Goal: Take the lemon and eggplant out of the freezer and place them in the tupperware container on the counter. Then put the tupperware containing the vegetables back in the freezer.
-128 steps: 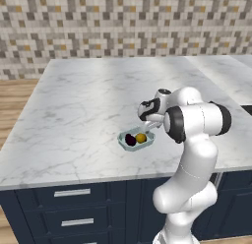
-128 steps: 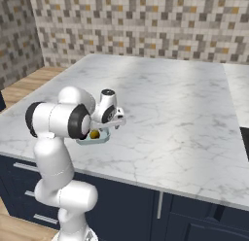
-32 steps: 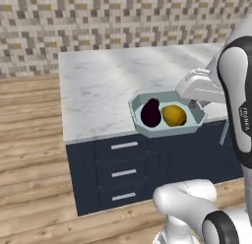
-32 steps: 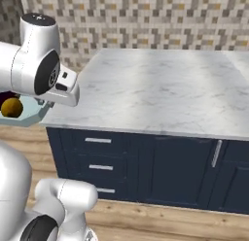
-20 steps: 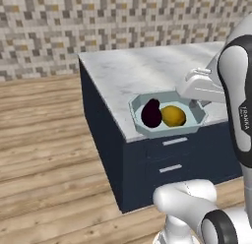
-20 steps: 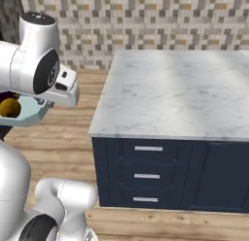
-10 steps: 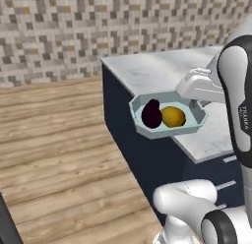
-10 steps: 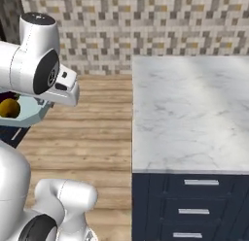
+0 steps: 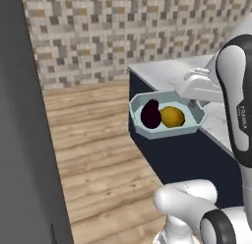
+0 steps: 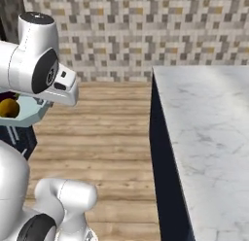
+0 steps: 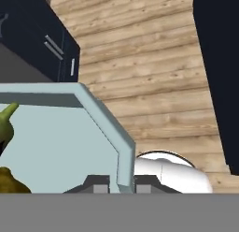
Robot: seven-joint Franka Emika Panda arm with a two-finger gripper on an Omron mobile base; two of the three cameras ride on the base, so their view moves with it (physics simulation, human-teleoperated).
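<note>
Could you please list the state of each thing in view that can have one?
Tupperware container: lidless, held off the counter over the floor.
Eggplant: inside the container, touching the lemon.
Lemon: inside the container.
Claw: shut on the container's rim.

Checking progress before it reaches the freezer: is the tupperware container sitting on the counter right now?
No, the tupperware container is held up in the air over the wood floor, beside the counter, with the eggplant and lemon inside.

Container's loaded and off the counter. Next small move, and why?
Probably keep the grip and bring the pale blue-green plastic container toward the grey panel at left. The dark purple eggplant and yellow-orange lemon already sit inside, and the gripper clamps its rim above wooden floor.
</note>
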